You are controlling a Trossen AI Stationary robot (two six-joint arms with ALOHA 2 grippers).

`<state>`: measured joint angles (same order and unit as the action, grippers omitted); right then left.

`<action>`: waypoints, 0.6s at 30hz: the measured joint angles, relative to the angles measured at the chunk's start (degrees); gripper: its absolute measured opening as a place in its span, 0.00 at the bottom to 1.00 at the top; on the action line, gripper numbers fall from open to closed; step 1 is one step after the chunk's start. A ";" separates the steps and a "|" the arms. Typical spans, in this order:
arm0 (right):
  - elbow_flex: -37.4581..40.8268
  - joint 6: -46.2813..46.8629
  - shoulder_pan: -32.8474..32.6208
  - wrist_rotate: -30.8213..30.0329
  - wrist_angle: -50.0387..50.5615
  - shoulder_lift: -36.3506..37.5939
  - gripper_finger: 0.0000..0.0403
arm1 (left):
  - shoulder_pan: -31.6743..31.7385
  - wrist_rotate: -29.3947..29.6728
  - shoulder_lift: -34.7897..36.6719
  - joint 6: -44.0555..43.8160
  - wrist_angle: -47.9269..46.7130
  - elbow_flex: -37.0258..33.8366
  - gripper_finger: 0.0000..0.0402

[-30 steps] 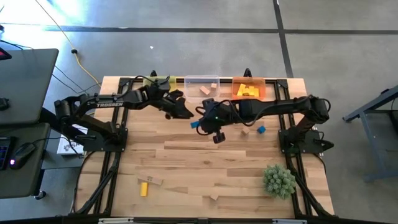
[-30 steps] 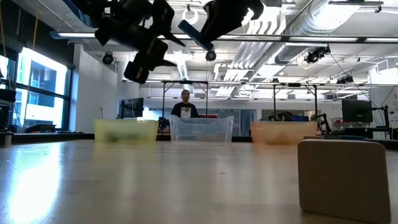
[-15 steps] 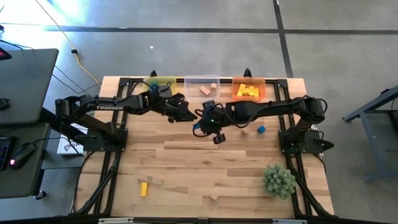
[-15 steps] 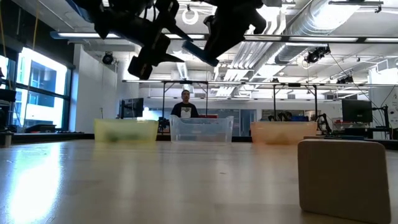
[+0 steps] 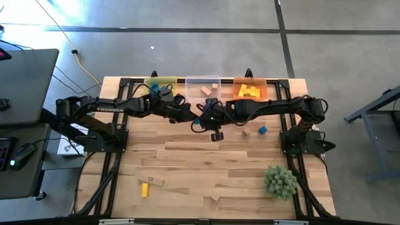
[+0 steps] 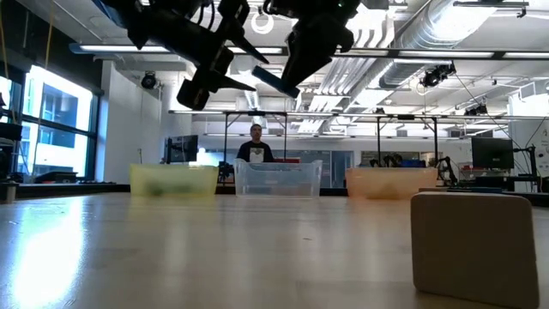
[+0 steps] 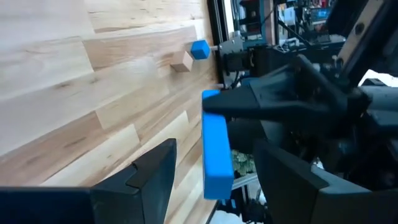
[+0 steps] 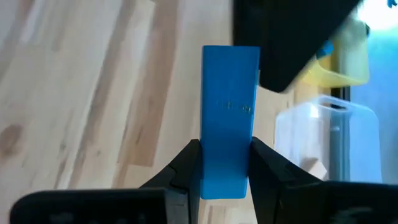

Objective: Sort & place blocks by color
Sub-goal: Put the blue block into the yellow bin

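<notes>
Both arms met above the middle of the desk (image 5: 187,156), toward the bin side. The right tool (image 8: 225,163) pinched a blue bar (image 8: 229,118) by one end: a flat, smooth, bright blue slab with square corners, longer than wide, held in the air well clear of the wood. From the low camera the blue bar (image 6: 273,82) hung tilted. The left tool (image 7: 214,180) stood spread, its fingers either side of the bar's free end without closing on it.

Other blocks lay about: a small blue cube (image 5: 262,130) just beside a tan block (image 5: 246,132) under the right arm; a yellow block (image 5: 145,189) touching a tan bar (image 5: 152,181) near the front left; another tan piece (image 5: 215,197) at front centre. Yellow blocks (image 5: 250,91) filled the orange bin (image 5: 237,82); tan pieces (image 5: 205,91) sat in the clear bin (image 5: 194,80). The yellow bin (image 5: 164,79) stood beside it.
</notes>
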<state>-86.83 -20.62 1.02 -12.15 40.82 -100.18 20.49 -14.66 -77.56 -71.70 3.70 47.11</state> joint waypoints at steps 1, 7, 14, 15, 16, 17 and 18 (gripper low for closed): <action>0.00 0.47 0.14 -0.27 0.01 0.00 0.19 | 0.00 0.13 0.00 0.00 -0.02 0.00 0.51; 0.00 4.25 1.24 -0.47 -0.58 0.00 0.19 | -0.04 2.15 0.00 -0.13 -0.02 0.00 0.51; 0.00 3.80 1.37 -0.45 -2.37 0.00 0.19 | -0.04 3.96 0.00 -0.15 0.00 0.00 0.50; 0.00 3.80 1.37 -0.43 -2.60 0.00 0.19 | -0.04 3.96 0.00 -0.14 0.02 0.00 0.49; 0.00 3.79 1.37 -0.44 -2.75 0.00 0.19 | -0.04 3.96 0.00 -0.15 0.02 0.00 0.48; 0.00 3.78 1.37 -0.49 -2.94 0.00 0.19 | -0.04 3.96 0.00 -0.15 0.03 0.00 0.47; 0.00 3.77 1.37 -0.68 -3.13 0.00 0.19 | -0.04 3.98 0.00 -0.15 0.12 0.00 0.46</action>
<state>-86.83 -16.84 2.39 -12.83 37.68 -100.18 20.45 -10.68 -77.56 -71.85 3.82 47.11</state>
